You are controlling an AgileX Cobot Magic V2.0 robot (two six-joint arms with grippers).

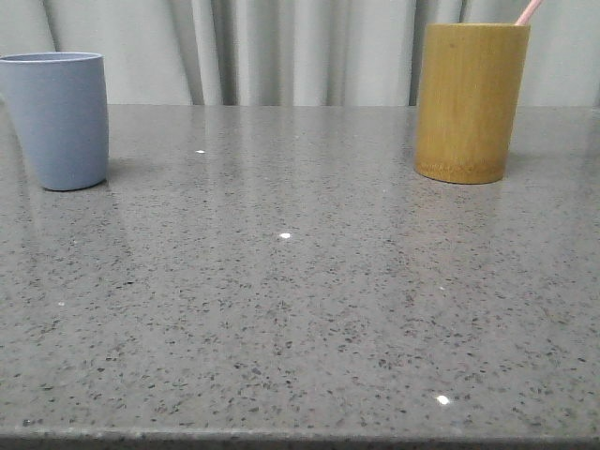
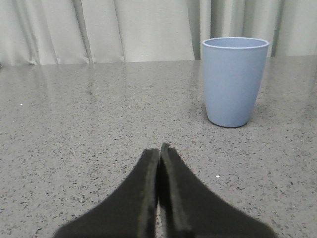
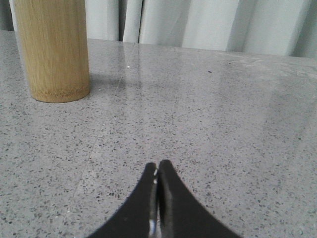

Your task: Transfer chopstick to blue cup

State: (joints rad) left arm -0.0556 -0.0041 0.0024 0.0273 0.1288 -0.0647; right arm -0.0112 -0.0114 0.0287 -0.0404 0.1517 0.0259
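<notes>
The blue cup [image 1: 58,120] stands upright at the far left of the grey speckled table; it also shows in the left wrist view [image 2: 234,82]. A pale pink chopstick end [image 1: 529,11] sticks out of the yellow-brown bamboo holder [image 1: 471,101] at the far right; the rest is hidden inside. The holder also shows in the right wrist view [image 3: 53,49], its top cut off. My left gripper [image 2: 159,148] is shut and empty, low over the table, short of the cup. My right gripper [image 3: 157,165] is shut and empty, short of the holder. Neither gripper shows in the front view.
The grey speckled tabletop [image 1: 300,281] stretches between the cup and the holder. Pale curtains [image 1: 281,47] hang behind the table's far edge. The table's front edge runs along the bottom of the front view.
</notes>
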